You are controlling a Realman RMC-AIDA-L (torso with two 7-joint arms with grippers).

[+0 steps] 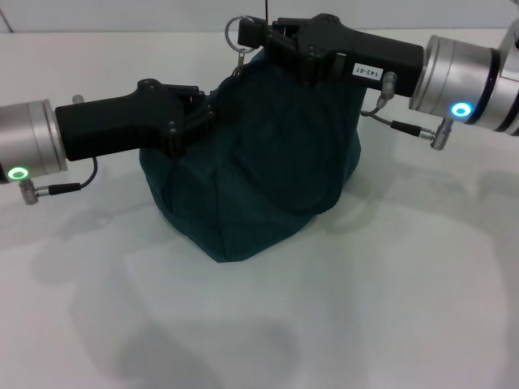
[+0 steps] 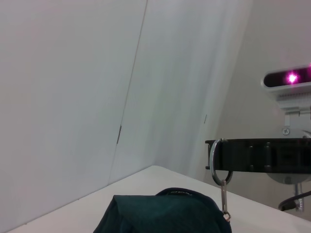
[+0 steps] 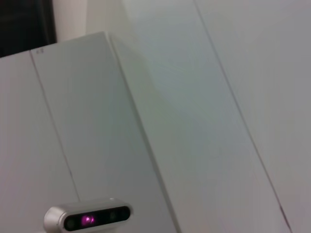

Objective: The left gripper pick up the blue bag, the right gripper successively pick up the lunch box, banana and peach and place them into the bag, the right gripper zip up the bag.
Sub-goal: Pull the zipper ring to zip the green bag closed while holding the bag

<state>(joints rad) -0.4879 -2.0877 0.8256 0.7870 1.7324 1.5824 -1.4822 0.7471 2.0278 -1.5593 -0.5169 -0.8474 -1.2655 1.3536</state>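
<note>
The blue bag sits bulging in the middle of the white table, and its top shows in the left wrist view. My left gripper comes in from the left and is shut on the bag's upper left edge. My right gripper reaches over the bag's top from the right, shut, with its fingertips hooked through the metal zipper pull ring. That ring hangs at the right gripper's tip. The lunch box, banana and peach are out of view.
White walls stand behind the table. The right wrist view shows only wall panels and the other arm's camera. Thin cables hang under both wrists.
</note>
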